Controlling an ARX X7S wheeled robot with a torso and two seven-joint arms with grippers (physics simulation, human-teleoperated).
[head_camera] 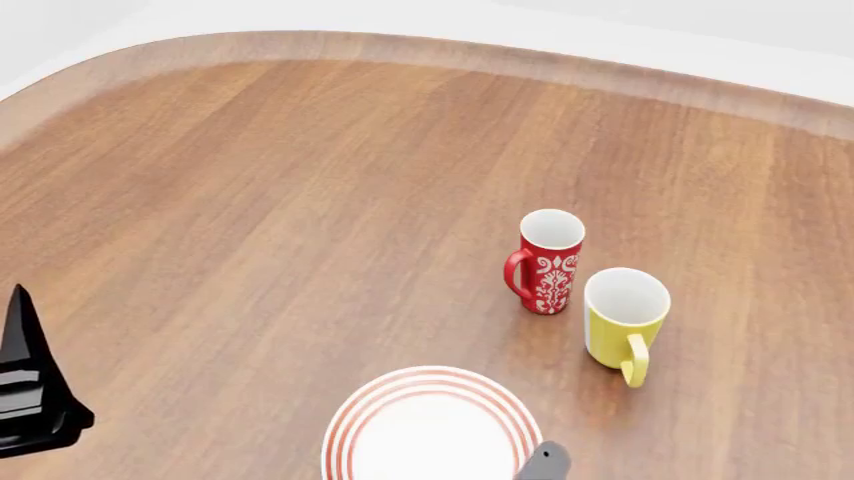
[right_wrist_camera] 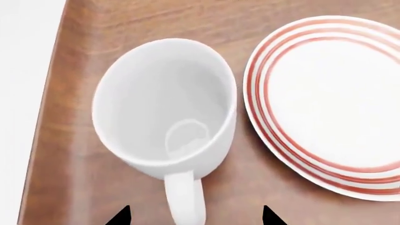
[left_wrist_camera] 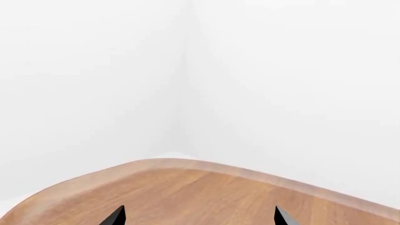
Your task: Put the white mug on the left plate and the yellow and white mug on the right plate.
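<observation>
Right fingers [right_wrist_camera: 195, 216] spread, empty, straddling the white mug [right_wrist_camera: 166, 105]'s handle; head view misses this mug.

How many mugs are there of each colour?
white mug: 1
red mug: 1
yellow mug: 1
Total: 3 mugs
</observation>
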